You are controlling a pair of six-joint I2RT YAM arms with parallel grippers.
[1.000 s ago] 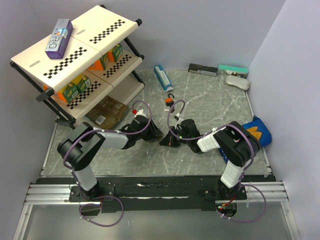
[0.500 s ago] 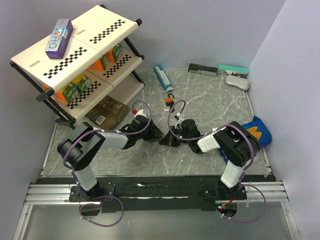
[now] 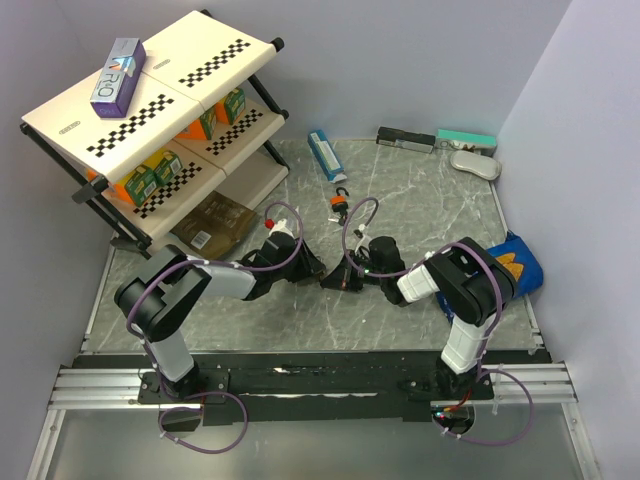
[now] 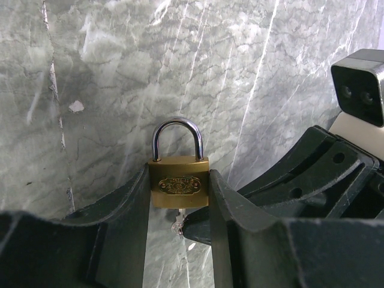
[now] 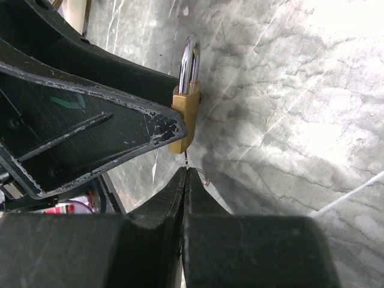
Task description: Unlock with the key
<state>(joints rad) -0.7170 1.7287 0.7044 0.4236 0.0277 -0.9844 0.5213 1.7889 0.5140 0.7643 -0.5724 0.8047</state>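
**Top external.** Both arms reach to mid-frame over the marble table. The left gripper and right gripper meet tip to tip just below centre. What sits between them is too small to make out in this view. An orange padlock lies apart, just above them. A shelf rack stands at upper left and a blue bag lies at the right edge.

**Left wrist.** The left gripper is partly closed, with its two fingers pressed against the flanks of a brass padlock at frame centre. The shackle points to the top of the frame, and both legs are seated in the body (so it reads as closed). The key shows as a scrap of metal directly under the padlock body. The right gripper comes in from the lower right to that spot.

**Right wrist.** The right gripper is fully closed, its tips pinched on the key. A thin blade runs from the tips up to the underside of the brass padlock. A wire ring pokes out beside the tips. A finger of the left gripper covers the padlock's left side.
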